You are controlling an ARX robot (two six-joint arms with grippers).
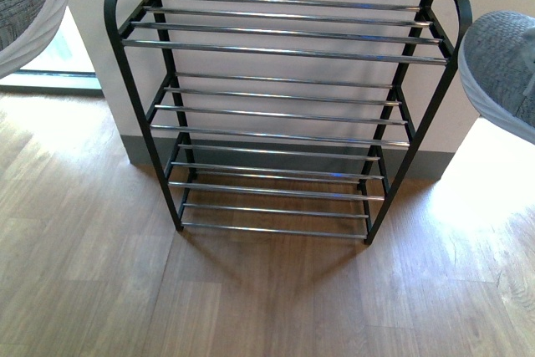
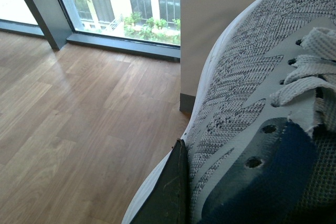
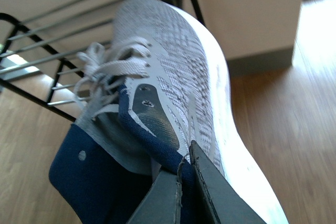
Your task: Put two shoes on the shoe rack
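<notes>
The black shoe rack (image 1: 284,114) with chrome rods stands against the wall, all four tiers bare. One grey knit sneaker (image 1: 25,6) hangs at the top left of the front view, the other grey knit sneaker (image 1: 501,68) at the right edge, both above floor level beside the rack's ends. My left gripper (image 2: 186,192) is shut on the side of its sneaker (image 2: 252,77); one dark finger (image 2: 168,192) shows. My right gripper (image 3: 186,182) is shut on the navy collar of its sneaker (image 3: 173,61), with the rack (image 3: 31,56) behind. The pale blue slides are out of view.
Wooden floor (image 1: 251,307) spreads in front of the rack. A beige wall with grey skirting (image 1: 426,165) stands behind it. A floor-level window (image 2: 131,3) with a dark frame lies to the left.
</notes>
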